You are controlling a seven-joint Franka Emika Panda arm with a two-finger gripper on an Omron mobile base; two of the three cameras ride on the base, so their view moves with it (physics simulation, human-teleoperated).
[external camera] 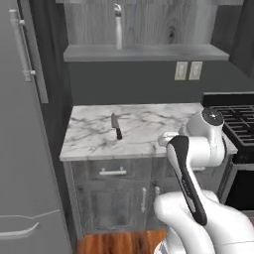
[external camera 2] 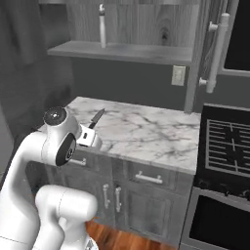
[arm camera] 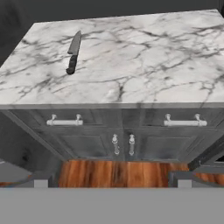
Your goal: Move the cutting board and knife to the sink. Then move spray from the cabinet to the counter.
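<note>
The knife (external camera: 116, 126) (external camera 2: 96, 118) (arm camera: 73, 53), grey blade and black handle, lies flat on the left part of the white marble counter (external camera: 149, 124) (external camera 2: 146, 132) (arm camera: 140, 61). The pale spray (external camera: 118, 27) (external camera 2: 102, 27) stands upright on the cabinet's open grey shelf (external camera: 144, 52) (external camera 2: 122, 50) above the counter. My gripper (arm camera: 111, 180) is open and holds nothing. It hangs in front of the counter's front edge, well short of the knife; its fingertips (arm camera: 41, 179) stand wide apart. The cutting board and the sink are out of view.
A black grated stove (external camera: 238, 124) (external camera 2: 229, 141) adjoins the counter on the right. A tall grey fridge (external camera: 25, 124) stands to the left. Drawers with bar handles (arm camera: 64, 121) and cabinet doors sit below the counter. Wall outlets (external camera: 188, 70) are behind it.
</note>
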